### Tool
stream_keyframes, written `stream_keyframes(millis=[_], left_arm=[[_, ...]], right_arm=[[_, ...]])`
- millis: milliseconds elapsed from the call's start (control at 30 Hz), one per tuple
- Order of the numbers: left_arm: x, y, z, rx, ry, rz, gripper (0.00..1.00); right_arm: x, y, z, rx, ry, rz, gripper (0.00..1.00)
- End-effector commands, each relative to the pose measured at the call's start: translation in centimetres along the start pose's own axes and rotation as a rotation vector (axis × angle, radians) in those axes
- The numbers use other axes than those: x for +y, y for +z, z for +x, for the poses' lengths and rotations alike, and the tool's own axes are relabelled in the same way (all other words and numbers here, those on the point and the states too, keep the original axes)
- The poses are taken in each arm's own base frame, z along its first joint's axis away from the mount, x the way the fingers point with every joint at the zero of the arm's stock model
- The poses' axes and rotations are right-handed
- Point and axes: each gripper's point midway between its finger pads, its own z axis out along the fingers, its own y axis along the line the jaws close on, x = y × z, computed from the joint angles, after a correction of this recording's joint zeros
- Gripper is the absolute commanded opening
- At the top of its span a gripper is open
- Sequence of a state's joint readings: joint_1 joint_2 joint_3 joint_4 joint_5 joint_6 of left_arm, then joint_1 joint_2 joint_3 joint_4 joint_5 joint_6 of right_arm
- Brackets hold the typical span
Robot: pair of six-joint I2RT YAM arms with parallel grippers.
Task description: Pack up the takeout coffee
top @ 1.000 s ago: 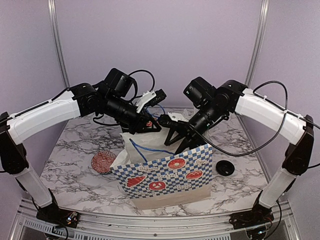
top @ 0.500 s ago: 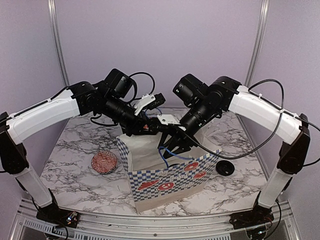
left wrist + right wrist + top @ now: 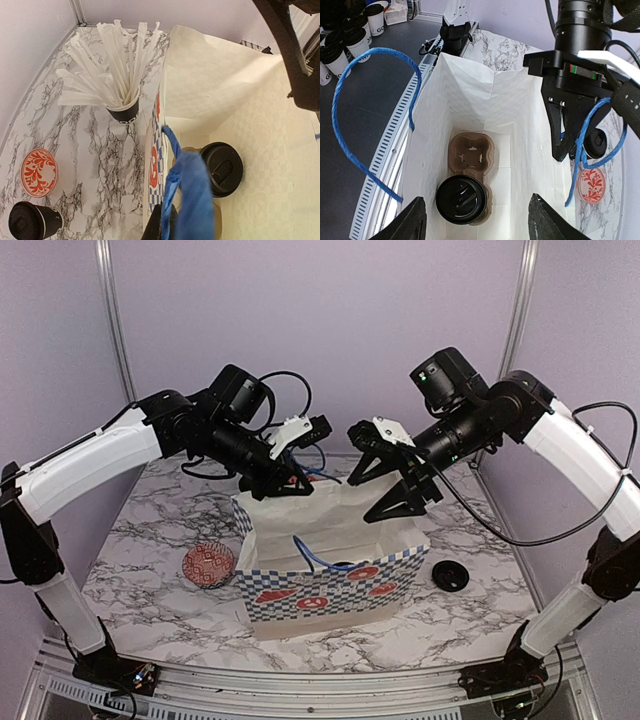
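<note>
One black lidded cup (image 3: 461,199), upright in carrier (image 3: 471,149)

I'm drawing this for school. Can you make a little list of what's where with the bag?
Paper bag: standing open
Left gripper: shut on the blue handle
Right gripper: open, above the bag
Carrier tray: in the bag, one hole empty
Packed cup: lidded, in the tray
Other cup: lidded, on the table outside

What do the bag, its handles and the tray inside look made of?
Bag: matte white paper, creased folds, printed outside.
Handle: blue twisted cord, probably paper, strands visible.
Tray: brown moulded pulp, rough, dull surface.
</note>
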State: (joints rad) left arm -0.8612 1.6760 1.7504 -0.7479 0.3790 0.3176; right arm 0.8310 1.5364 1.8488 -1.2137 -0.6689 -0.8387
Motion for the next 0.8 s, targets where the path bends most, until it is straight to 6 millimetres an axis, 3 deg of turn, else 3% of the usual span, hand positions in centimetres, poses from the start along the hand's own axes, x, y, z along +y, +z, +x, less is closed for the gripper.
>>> stream_keyframes(millis=[0, 100, 200, 267, 433, 500, 600, 767], left_arm=[[2.8, 1.0, 0.5, 0.039, -0.015, -0.045, 0.14], [3.5, 1.1, 0.2, 0.041, -0.026, -0.068, 0.39], [4.3, -0.1, -0.1, 0.044, -0.02, -0.145, 0.53], [4.8, -2.3, -0.7, 0.03, -0.003, -0.223, 0.6], [5.7, -10.2, -2.1, -0.078, -0.032, -0.455, 0.77], [7.6, -12.0, -1.1, -0.076, -0.085, -0.565, 0.83], [11.4, -13.2, 1.2, -0.036, -0.201, -0.676, 0.84], [17.3, -12.4, 4.7, 0.064, -0.369, -0.725, 0.84]], right_arm=[[-1.1, -2.2, -0.7, -0.027, -0.007, 0.069, 0.68], [-1.9, -3.2, -0.5, -0.035, 0.008, 0.107, 0.68], [-2.8, -4.7, -0.3, -0.043, 0.019, 0.157, 0.68], [-3.6, -6.1, -0.1, -0.047, 0.029, 0.203, 0.7], [-5.8, -9.0, 1.6, -0.038, 0.078, 0.32, 0.81], [-6.9, -9.9, 2.4, -0.036, 0.114, 0.361, 0.88], [-8.7, -10.5, 4.4, -0.025, 0.188, 0.406, 0.98], [-10.5, -9.9, 7.8, 0.043, 0.279, 0.442, 0.99]])
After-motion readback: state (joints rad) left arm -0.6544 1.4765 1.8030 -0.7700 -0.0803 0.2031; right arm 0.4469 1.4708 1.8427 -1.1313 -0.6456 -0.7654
